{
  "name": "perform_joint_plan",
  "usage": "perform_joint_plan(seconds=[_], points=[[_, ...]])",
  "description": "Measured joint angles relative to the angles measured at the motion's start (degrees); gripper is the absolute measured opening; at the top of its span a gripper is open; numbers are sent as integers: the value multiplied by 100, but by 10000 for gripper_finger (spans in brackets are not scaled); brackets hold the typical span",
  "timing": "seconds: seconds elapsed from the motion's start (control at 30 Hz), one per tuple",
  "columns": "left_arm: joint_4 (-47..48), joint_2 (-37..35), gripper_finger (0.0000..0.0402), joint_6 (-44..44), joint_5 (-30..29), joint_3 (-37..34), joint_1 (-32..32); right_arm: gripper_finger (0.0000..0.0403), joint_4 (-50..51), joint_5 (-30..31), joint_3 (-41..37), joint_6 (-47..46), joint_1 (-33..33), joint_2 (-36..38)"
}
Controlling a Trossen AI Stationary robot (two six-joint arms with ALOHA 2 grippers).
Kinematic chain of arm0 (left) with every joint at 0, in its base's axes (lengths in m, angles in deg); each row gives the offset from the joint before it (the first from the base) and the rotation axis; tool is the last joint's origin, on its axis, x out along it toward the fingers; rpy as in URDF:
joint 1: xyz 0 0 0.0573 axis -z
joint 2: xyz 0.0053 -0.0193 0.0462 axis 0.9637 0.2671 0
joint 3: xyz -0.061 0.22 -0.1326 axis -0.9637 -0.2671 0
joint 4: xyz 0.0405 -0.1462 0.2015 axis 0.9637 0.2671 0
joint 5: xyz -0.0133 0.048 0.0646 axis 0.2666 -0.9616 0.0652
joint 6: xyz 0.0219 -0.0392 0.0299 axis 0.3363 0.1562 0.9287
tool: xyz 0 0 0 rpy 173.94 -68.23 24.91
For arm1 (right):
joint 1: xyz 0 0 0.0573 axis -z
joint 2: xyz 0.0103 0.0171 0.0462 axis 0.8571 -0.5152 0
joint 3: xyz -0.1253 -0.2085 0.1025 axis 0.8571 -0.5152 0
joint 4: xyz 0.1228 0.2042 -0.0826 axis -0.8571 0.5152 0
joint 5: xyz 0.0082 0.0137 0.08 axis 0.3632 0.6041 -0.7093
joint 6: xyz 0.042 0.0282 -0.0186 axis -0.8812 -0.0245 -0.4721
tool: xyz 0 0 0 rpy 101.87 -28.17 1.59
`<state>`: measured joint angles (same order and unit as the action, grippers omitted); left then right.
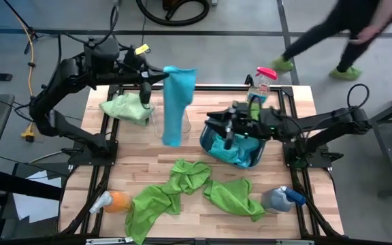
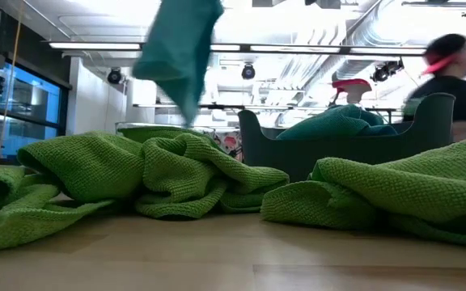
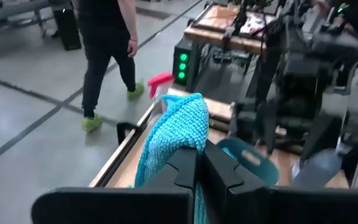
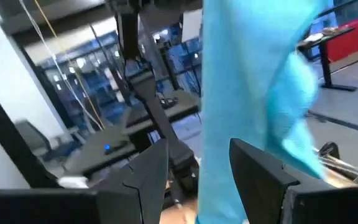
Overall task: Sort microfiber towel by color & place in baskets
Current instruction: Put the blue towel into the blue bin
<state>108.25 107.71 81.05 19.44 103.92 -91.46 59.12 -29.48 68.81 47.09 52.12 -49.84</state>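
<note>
A light blue towel (image 1: 174, 102) hangs from my left gripper (image 1: 160, 73), which is shut on it above the table's far left part. The towel's lower end (image 2: 186, 109) hangs over the clear basket (image 1: 163, 128). My right gripper (image 1: 229, 133) stands open over the dark teal basket (image 1: 209, 146), pointing toward the hanging towel and apart from it. Blue towels (image 2: 330, 121) lie in the teal basket. Green towels (image 1: 186, 175) (image 1: 235, 199) lie spread on the table's near part, and another (image 1: 124, 107) lies at the far left. My left gripper pinches the blue towel near its upper end (image 3: 180, 134) between its two shut fingers (image 3: 219, 171). They come at it nearly level from the table's left side. A bunch of cloth stands beyond the fingertips. The rest hangs straight down below, lifted clear of the table.
Three spray bottles stand or lie about: a pink-capped one (image 1: 260, 85) behind the teal basket, an orange one (image 1: 111, 202) at the near left, a grey-blue one (image 1: 282, 199) at the near right. A person (image 1: 346, 37) walks past the far right of the table.
</note>
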Motion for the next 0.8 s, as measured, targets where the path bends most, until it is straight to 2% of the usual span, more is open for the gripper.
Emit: perform_joint_plan(seconds=[0.27, 0.37, 0.5, 0.67, 0.8], points=[[-123, 618, 0, 97, -20, 883, 140, 218, 1687, 58, 1615, 788, 129, -944], [-131, 727, 0, 98, -38, 1145, 140, 245, 2267, 291, 2155, 1175, 128, -1217], [-160, 729, 0, 111, -189, 1349, 140, 277, 2753, 896, 2727, 1744, 122, -1527], [-54, 612, 0, 210, 102, 1423, 138, 297, 3302, 1145, 3189, 2018, 127, -1697], [-77, 399, 0, 260, 639, 1444, 138, 299, 3471, 1129, 3306, 2137, 170, -1694]])
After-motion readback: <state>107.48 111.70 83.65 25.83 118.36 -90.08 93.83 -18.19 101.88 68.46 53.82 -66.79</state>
